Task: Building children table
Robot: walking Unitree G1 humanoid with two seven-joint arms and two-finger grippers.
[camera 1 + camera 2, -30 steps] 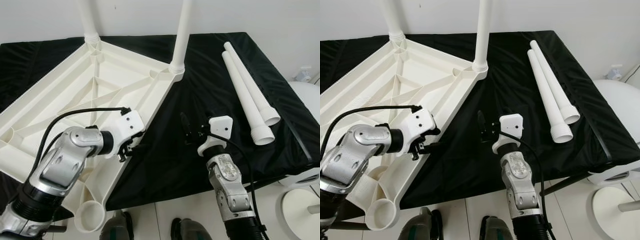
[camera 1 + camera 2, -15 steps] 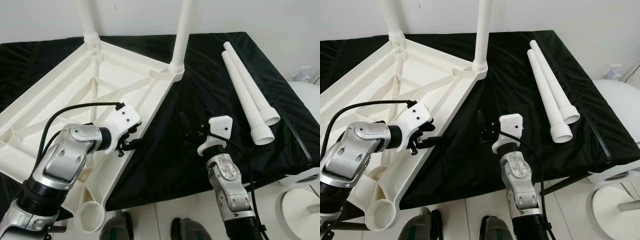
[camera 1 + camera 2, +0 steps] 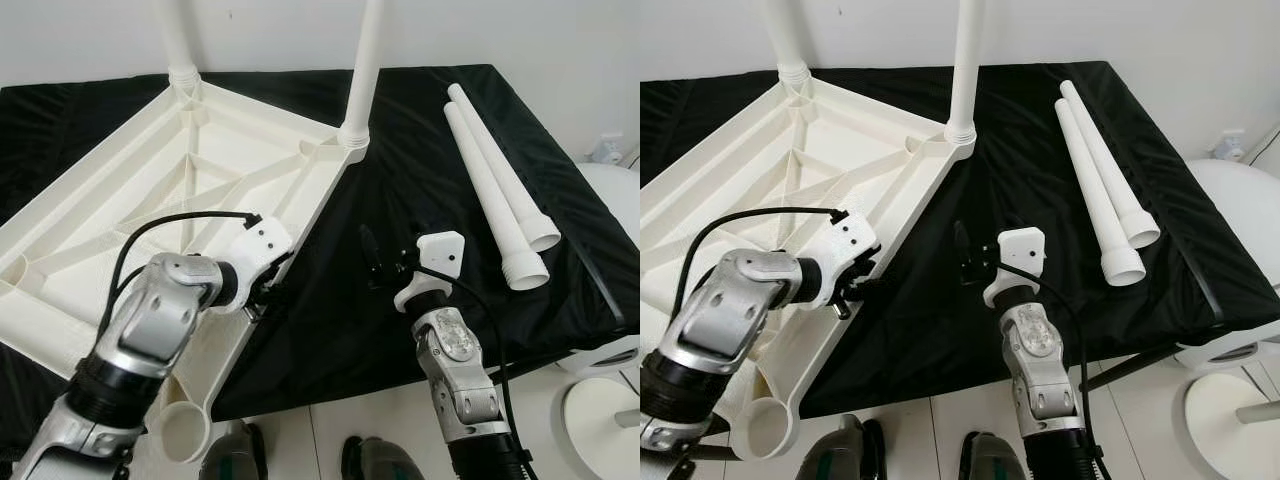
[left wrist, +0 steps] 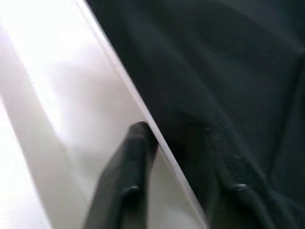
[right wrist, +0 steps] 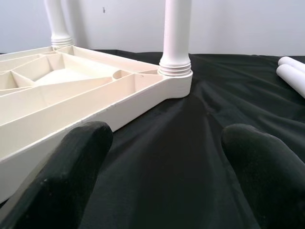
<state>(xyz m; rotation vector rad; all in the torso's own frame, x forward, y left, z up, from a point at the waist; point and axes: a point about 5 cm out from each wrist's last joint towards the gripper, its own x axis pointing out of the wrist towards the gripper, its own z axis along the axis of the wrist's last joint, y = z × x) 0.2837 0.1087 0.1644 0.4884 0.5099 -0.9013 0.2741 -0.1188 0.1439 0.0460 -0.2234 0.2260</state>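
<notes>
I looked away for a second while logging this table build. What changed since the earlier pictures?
The left gripper edged further along the upturned tabletop rim, its jaws now straddling that edge. The right gripper, the two loose legs and both fitted legs stayed put.

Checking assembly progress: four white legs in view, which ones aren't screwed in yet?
The two loose legs lying side by side on the black cloth, to the robot's right. The other two legs stand upright in the tabletop's corner sockets.
</notes>
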